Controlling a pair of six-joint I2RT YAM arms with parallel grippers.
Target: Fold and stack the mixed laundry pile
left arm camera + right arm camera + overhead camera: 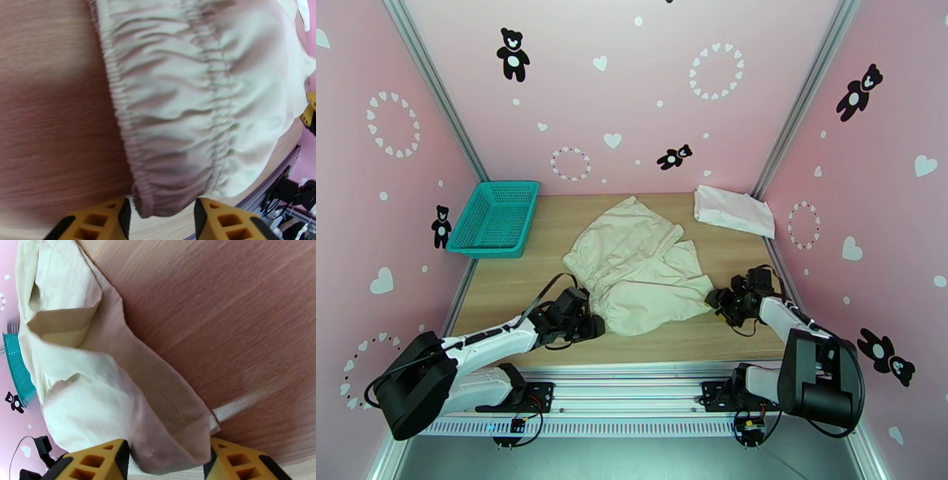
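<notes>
2 near corners of cream-beige garment (636, 264): left gripper (162, 208), right gripper (168, 455) straddling.

Cream-beige garment (636, 264) of matt, crinkled woven cloth, gathered elastic waistband, patch of fine mesh lining, under it a matt pale wood-grain bench (513, 284), to its far left a teal plastic mesh basket (494, 219), to its far right a smooth white cloth T-shirt (731, 209)

On my feed the rumpled cream-beige cloth garment (636, 264) is plain all over, and the folded white soft T-shirt (733, 210) is plain too. The rectangular plastic mesh basket (495, 217) is teal. The wooden tabletop (502, 288) shows pale tan with fine grain. The panel walls (632, 95) are pink, printed with black teddy bears, white hearts and heart rings.
</notes>
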